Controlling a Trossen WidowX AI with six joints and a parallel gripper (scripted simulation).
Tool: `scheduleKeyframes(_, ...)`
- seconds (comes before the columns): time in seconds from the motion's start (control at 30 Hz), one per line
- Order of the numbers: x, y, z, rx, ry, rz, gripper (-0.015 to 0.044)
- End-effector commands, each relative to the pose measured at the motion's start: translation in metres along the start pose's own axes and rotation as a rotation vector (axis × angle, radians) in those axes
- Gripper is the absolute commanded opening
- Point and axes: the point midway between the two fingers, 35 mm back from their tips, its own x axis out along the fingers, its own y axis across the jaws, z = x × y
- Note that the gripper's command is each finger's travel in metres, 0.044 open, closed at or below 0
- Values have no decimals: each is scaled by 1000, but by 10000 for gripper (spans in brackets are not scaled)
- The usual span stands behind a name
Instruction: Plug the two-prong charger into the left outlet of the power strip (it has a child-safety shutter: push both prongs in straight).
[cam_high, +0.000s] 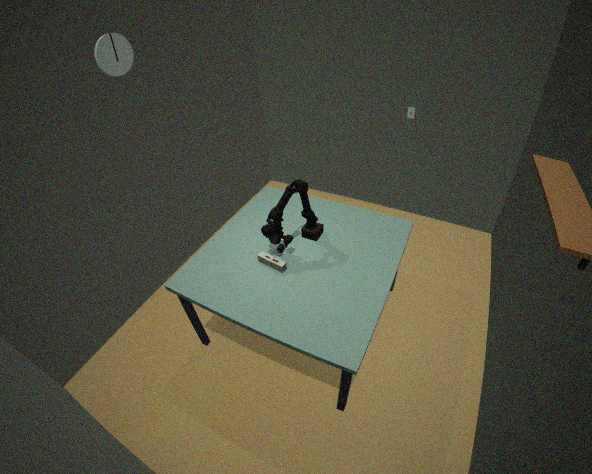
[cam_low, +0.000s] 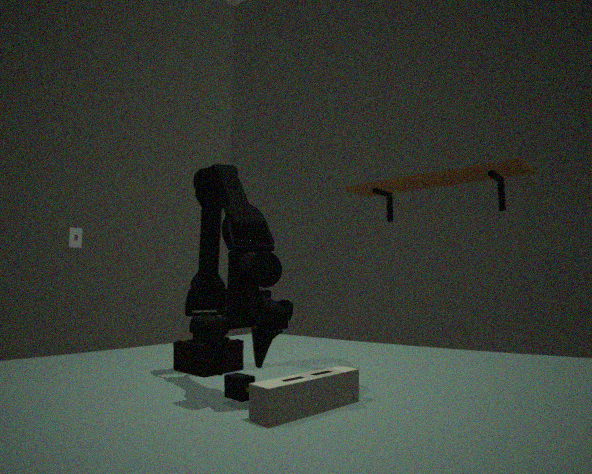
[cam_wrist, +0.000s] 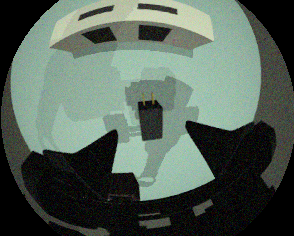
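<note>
Black charger (cam_wrist: 151, 122) on the table (cam_high: 320, 300), below and between wide-spread, empty gripper (cam_wrist: 152, 146) fingers, near power strip (cam_wrist: 133, 23).

We see a dim room with dark grey walls and an orange-tan floor (cam_high: 425, 350). At its centre stands a pale blue-green table (cam_high: 310, 310) on dark legs — behind it hang a round clock (cam_high: 114, 54) and a small wall plate (cam_high: 410, 112); to its right, a bracketed wooden shelf (cam_low: 440, 177).

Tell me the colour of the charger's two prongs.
Yellowish gold, on the small black charger block; they show only in the wrist view.
</note>
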Motion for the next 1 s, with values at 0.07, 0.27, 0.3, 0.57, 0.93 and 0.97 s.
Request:
scheduleKeyframes(0.07,13,0,-1,-6,7,-1,440)
scheduleKeyframes(0.27,22,0,-1,-6,8,-1,440)
scheduleKeyframes(0.3,24,0,-1,-6,8,-1,440)
scheduleKeyframes(0.57,37,0,-1,-6,8,-1,440)
scheduleKeyframes(0.93,39,0,1,0,3,1,361)
scheduleKeyframes(0.97,39,0,1,0,3,1,335)
